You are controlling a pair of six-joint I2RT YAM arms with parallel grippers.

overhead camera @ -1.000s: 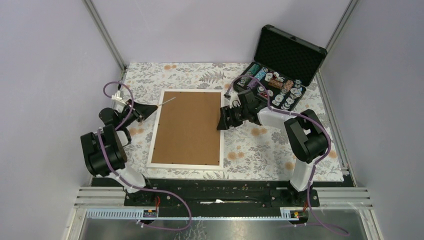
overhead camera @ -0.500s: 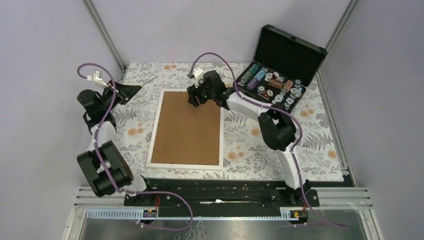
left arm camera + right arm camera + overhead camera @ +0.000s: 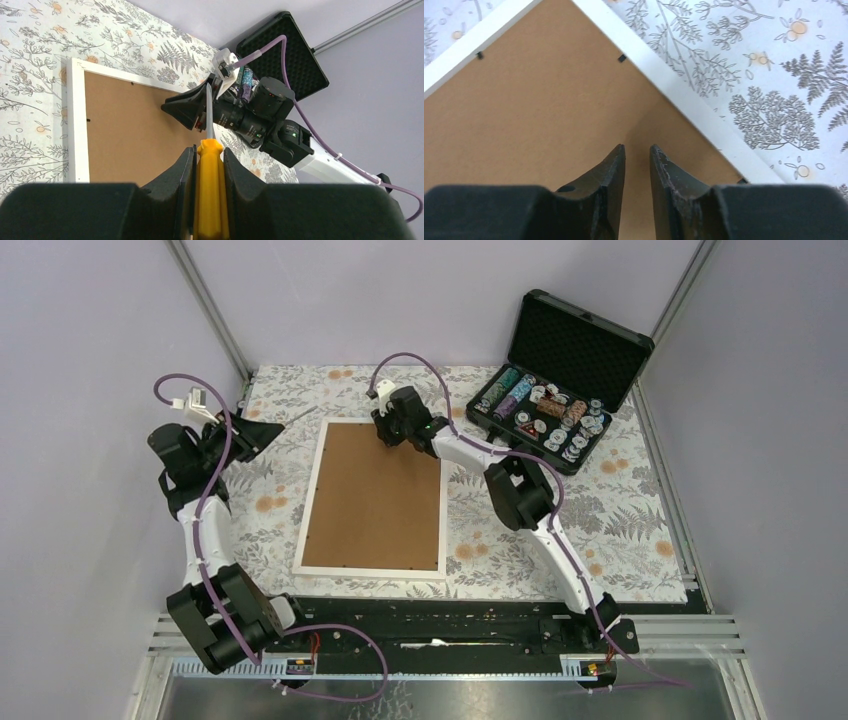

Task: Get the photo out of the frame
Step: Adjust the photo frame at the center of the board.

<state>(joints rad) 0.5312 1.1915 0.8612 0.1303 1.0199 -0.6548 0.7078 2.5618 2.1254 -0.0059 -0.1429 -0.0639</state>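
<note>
The frame lies face down on the flowered cloth, its brown fibreboard back up inside a narrow white border. The photo is hidden under the backing. My left gripper is off the frame's far left corner, shut on a yellow-handled screwdriver whose metal shaft points toward the frame. My right gripper hovers over the backing near the frame's far edge; its jaws stand a narrow gap apart with nothing between them. The white border and a small black tab show ahead of it.
An open black case of poker chips stands at the back right of the table. The right arm reaches across the cloth to the right of the frame. Pale lavender walls close in on both sides.
My right gripper swung from the frame's right edge to its far edge. My left gripper rose with the screwdriver in it.
</note>
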